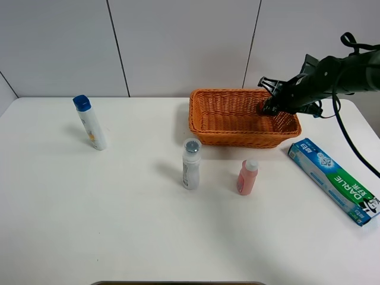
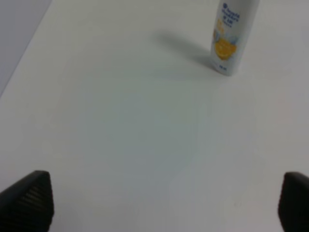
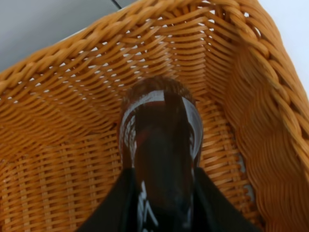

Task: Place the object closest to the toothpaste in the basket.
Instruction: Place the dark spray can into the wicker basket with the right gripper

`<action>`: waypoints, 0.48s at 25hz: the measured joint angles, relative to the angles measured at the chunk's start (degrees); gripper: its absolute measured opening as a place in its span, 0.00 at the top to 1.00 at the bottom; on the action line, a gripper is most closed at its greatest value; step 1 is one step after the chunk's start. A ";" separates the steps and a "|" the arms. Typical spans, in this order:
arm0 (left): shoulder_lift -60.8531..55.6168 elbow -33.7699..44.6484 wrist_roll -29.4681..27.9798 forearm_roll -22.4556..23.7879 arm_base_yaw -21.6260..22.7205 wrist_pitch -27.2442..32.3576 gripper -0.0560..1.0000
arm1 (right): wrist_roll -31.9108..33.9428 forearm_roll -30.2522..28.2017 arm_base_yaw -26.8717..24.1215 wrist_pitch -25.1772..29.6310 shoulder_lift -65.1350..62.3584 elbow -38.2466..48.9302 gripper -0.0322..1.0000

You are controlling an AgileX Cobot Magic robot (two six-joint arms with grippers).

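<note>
1. White counter (image 1: 119, 225) carries the basket (image 1: 237, 138), with the toothpaste (image 1: 332, 178) lying just beside the basket.
2. Your right fingers (image 3: 112, 210) are clamped on the brown bottle (image 3: 159, 140), which is already inside the basket.
3. What's left, judging by this, is lowering and letting go. Your left fingers (image 2: 29, 200) are spread and grasp nothing.

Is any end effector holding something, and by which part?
The right end effector holds a dark brown bottle by one end, inside the wicker basket. The left end effector is open, holding nothing.
</note>
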 joint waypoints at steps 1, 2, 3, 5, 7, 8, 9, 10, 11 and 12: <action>0.00 0.00 0.00 0.00 0.00 0.00 0.06 | 0.00 0.00 0.00 0.00 0.00 0.00 0.72; 0.00 0.00 0.00 0.00 0.00 0.00 0.06 | 0.00 0.00 0.00 0.06 0.00 0.00 0.72; 0.00 0.00 0.00 0.00 0.00 0.00 0.06 | 0.00 0.00 0.00 0.32 0.00 0.00 0.72; 0.00 0.00 0.00 0.00 0.00 0.00 0.06 | 0.00 0.00 0.00 0.78 0.00 0.00 0.72; 0.00 0.00 0.00 0.00 0.00 0.00 0.06 | 0.00 0.00 0.00 1.53 0.00 0.00 0.72; 0.00 0.00 0.00 0.00 0.00 0.00 0.06 | 0.00 0.00 0.00 1.82 0.00 0.00 0.69; 0.00 0.00 0.00 0.00 0.00 0.00 0.06 | 0.00 0.00 0.00 1.89 0.00 0.00 0.66; 0.00 0.00 0.00 0.00 0.00 0.00 0.06 | 0.00 0.00 0.00 1.89 0.00 -0.05 0.62; 0.00 0.00 0.00 0.00 0.00 0.00 0.06 | 0.00 0.00 0.00 1.89 0.00 -0.17 0.57; 0.00 0.00 0.00 0.00 0.00 0.00 0.06 | 0.00 0.00 0.00 1.84 -0.05 -0.24 0.52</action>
